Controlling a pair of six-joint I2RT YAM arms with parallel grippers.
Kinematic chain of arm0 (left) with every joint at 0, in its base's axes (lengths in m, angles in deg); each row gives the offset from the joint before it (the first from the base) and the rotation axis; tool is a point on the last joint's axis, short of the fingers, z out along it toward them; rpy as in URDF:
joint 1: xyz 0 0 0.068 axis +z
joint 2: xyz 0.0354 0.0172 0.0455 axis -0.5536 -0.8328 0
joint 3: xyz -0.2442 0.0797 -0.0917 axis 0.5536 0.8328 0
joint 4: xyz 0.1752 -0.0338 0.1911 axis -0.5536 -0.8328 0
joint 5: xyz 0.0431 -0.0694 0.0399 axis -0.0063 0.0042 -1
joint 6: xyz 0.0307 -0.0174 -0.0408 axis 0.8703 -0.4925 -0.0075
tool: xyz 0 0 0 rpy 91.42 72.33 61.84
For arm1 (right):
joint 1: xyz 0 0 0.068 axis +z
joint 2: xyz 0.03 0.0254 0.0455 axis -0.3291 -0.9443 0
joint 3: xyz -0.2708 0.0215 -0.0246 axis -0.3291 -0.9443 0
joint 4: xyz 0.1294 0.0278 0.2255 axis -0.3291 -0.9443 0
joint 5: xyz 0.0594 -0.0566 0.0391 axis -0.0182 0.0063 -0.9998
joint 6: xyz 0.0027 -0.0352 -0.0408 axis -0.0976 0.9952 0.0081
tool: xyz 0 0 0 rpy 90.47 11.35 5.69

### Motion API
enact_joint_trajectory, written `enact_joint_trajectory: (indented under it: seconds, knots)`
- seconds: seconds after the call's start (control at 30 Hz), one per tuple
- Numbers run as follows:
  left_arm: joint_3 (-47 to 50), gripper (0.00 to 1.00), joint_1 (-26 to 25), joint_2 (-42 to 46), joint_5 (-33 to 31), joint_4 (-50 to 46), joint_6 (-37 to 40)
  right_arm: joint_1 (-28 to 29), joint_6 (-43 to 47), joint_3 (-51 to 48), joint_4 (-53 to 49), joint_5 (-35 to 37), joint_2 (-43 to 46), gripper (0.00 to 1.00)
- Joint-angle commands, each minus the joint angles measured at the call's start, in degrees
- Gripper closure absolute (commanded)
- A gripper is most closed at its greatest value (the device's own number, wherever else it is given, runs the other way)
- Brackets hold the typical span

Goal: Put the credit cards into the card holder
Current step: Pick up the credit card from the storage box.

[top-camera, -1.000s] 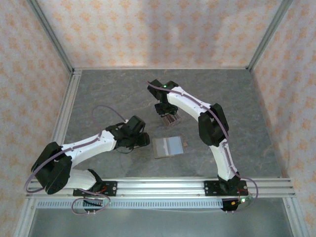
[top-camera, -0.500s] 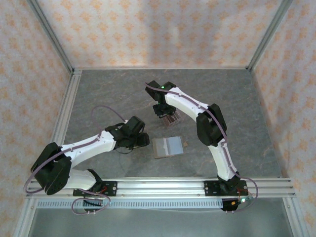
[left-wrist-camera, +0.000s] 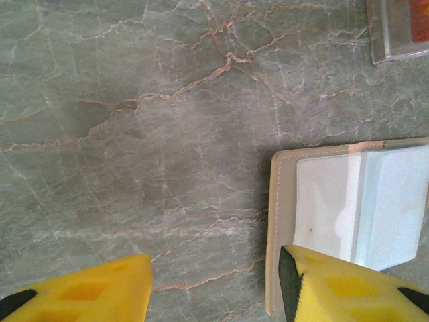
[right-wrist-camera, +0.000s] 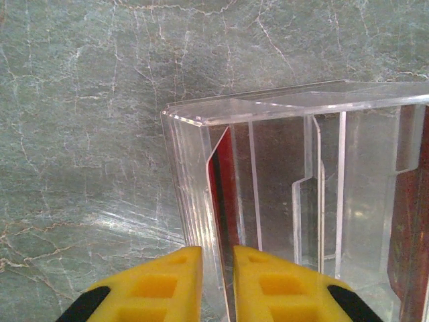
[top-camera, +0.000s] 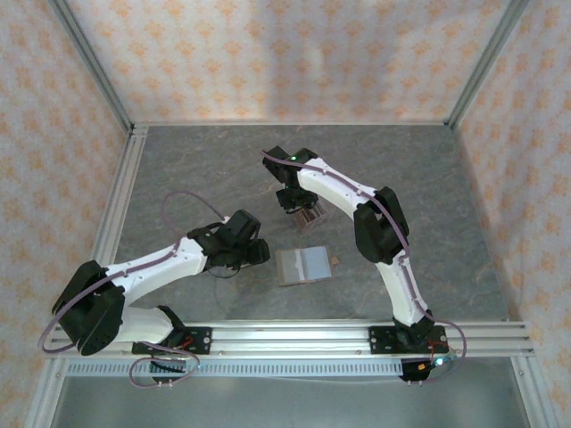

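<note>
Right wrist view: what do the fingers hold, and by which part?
The right fingers straddle the upper edge of a red card in the clear stand; a gap shows, so a hold cannot be told.

This was a robotics lab test cell. Two white-and-black arms, the left arm (top-camera: pixel 161 263) and the right arm (top-camera: pixel 335 183), stood bolted to an aluminium rail (top-camera: pixel 294 337) at the near edge of a grey marble-patterned tabletop (top-camera: pixel 428 178). Aluminium-profile posts (top-camera: pixel 89 62) and orange-patterned panels (top-camera: pixel 294 53) boxed it in, and purple cables (top-camera: pixel 189 195) looped loosely.
</note>
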Motion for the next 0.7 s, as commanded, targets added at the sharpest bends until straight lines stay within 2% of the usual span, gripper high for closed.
enact_joint_trajectory:
  seconds: [0.0, 0.4, 0.67]
  knots:
    - [0.93, 0.46, 0.66, 0.97, -2.02, -0.32, -0.68, 0.09, 1.0, -0.58, -1.75, 1.4, -1.06, 0.82]
    - [1.62, 0.46, 0.66, 1.83, -2.19, -0.24, -1.4, 0.09, 1.13, -1.81, -1.48, 1.05, -0.71, 0.86]
    - [1.55, 0.46, 0.66, 1.67, -2.02, -0.06, -1.2, 0.14, 1.12, -0.34, -2.66, 1.9, 0.72, 0.99]
